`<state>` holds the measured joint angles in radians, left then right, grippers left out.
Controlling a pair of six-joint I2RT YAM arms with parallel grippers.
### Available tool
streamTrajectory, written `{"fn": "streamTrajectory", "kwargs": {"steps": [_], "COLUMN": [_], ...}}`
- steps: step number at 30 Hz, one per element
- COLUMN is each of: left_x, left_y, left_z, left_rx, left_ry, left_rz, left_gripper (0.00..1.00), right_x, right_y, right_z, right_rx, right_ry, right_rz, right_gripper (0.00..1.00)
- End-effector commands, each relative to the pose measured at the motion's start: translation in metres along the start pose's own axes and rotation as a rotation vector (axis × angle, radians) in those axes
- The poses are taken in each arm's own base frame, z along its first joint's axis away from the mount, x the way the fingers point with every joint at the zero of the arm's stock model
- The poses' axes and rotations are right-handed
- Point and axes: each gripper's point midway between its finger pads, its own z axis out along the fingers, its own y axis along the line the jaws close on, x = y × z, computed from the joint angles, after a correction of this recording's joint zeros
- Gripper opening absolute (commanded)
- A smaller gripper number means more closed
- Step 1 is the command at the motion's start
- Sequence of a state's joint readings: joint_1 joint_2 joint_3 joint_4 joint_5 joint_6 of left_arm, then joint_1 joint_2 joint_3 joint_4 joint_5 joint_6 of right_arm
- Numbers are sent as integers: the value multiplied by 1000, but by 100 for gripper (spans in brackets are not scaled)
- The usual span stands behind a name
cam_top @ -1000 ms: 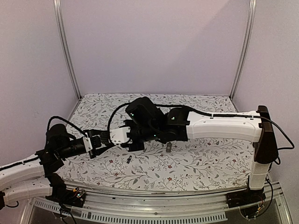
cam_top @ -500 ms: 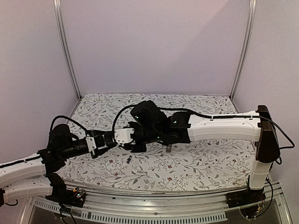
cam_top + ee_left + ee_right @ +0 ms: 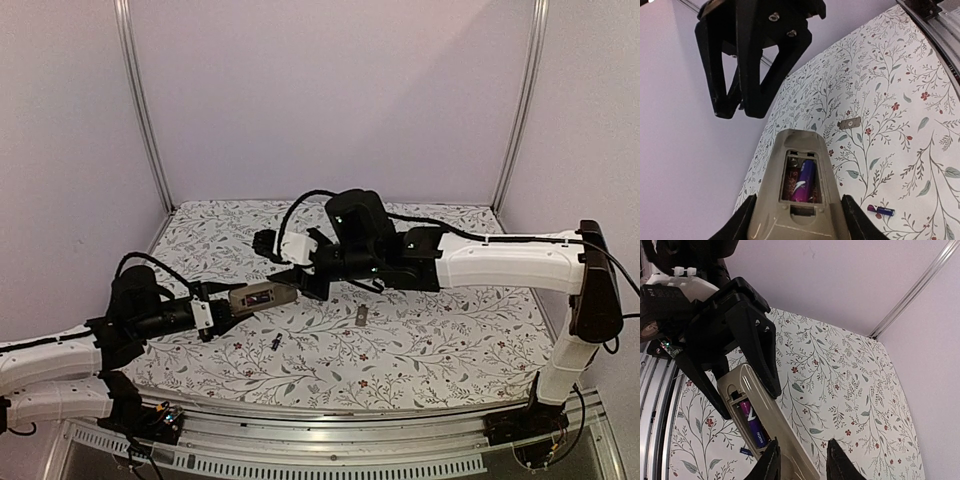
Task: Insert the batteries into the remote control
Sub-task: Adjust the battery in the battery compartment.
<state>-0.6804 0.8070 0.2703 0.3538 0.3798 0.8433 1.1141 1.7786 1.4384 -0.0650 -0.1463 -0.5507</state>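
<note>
My left gripper (image 3: 225,305) (image 3: 799,210) is shut on the remote control (image 3: 258,296) (image 3: 800,140) and holds it above the table, greyish back up. In its open recess one purple battery (image 3: 805,180) (image 3: 754,427) lies along the right side. The slot beside it is bare. A second battery (image 3: 275,343) (image 3: 881,210) (image 3: 746,452) lies loose on the cloth below the remote. My right gripper (image 3: 292,277) (image 3: 802,462) hangs just past the remote's far end, its jaws apart and holding nothing.
A small grey plate (image 3: 361,318) (image 3: 849,123) lies on the flowered cloth (image 3: 450,340) right of the remote. Purple walls and metal posts (image 3: 145,110) close in the back and sides. A metal rail (image 3: 330,425) runs along the near edge.
My right gripper has drawn back up and to the right, off the remote, baring the recess. My left gripper still holds the remote and has shifted slightly right.
</note>
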Motion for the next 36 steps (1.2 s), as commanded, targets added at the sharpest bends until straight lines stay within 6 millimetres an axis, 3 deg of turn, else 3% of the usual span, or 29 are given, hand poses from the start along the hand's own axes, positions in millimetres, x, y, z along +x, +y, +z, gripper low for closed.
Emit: {"fn": "streamTrajectory", "kwargs": {"steps": [1, 4, 8, 18, 26, 36], "left_x": [-14, -16, -16, -22, -18, -13], "left_y": [16, 18, 18, 18, 22, 5], "left_z": [3, 4, 5, 3, 4, 6], "left_rx": [-38, -45, -41, -35, -82, -29], "left_ry": [-29, -38, -39, -62, -36, -36], "left_rz": [-9, -18, -20, -14, 102, 236], "left_gripper": [0, 0, 0, 0, 0, 0], "right_x": [1, -2, 15, 24, 38, 42], "right_y": [18, 30, 37, 28, 22, 18], "right_z": [2, 9, 25, 37, 41, 42], "right_rx": [-34, -45, -45, -2, 47, 45], "right_ry": [1, 2, 60, 110, 165, 170], "right_rz": [-32, -58, -63, -68, -60, -27], "right_gripper": [30, 30, 30, 26, 23, 18]}}
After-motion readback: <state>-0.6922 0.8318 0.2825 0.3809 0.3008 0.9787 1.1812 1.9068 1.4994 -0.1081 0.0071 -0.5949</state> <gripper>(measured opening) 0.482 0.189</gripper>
